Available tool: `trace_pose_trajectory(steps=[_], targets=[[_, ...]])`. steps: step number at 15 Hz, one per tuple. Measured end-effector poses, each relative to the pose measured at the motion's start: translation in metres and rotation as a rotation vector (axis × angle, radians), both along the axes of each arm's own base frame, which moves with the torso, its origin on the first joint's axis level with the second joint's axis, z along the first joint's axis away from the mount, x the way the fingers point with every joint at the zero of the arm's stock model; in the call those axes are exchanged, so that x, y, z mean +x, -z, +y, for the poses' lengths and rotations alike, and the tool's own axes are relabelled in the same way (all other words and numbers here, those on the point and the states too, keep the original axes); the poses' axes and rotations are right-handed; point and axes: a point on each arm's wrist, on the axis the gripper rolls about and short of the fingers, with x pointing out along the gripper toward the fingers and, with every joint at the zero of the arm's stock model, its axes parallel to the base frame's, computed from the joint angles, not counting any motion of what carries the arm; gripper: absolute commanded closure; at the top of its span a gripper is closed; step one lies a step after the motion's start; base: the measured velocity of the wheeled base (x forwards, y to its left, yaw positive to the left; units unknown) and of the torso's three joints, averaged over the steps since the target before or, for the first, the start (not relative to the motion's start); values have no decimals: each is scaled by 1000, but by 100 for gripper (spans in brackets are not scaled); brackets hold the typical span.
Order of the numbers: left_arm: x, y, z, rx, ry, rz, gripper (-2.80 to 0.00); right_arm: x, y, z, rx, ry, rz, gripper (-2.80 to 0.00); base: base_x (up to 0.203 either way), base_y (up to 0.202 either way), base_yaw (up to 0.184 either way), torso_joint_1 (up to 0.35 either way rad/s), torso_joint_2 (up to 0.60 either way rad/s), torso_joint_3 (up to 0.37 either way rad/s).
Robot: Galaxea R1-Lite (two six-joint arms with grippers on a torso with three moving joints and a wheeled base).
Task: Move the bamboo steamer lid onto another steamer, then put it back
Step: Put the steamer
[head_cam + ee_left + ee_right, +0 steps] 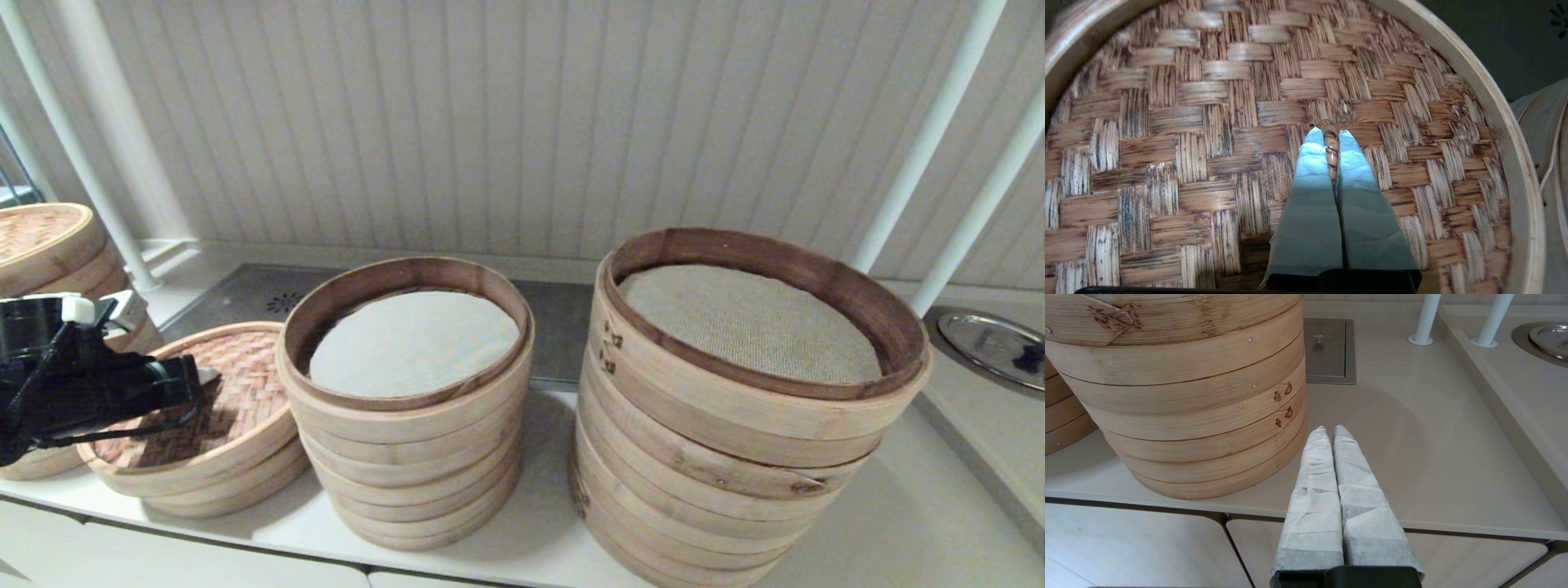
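Note:
The bamboo steamer lid (pixel 233 384), reddish-brown woven with a pale rim, lies at the counter's left on a shallow pale bamboo steamer ring (pixel 220 490), whose inside it covers. My left gripper (pixel 204 377) reaches over the lid from the left. In the left wrist view this gripper (pixel 1329 136) is shut on the lid's small centre loop handle (pixel 1329 126), which is pinched between the two padded fingers. The woven top (pixel 1208 143) fills that view. My right gripper (pixel 1329 430) is out of the head view; it hovers shut and empty over the counter beside the wide stack (pixel 1180 396).
A tall stack with a white liner (pixel 408 433) stands close to the right of the lid, and a wider stack with beige cloth (pixel 718 441) beyond it. A paler woven lid (pixel 41 233) sits at far left. White poles (pixel 931 131) and a metal lid (pixel 992 343) are at right.

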Motion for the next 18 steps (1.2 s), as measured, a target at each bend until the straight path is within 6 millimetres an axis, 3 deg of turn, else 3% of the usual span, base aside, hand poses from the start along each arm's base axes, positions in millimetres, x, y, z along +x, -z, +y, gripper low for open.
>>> trace_pose_trajectory(steps=[18], targets=[[14,6,4,-27,-22,0,0,0,0,0,0,0,0,0,0,0,0,0,0,0]])
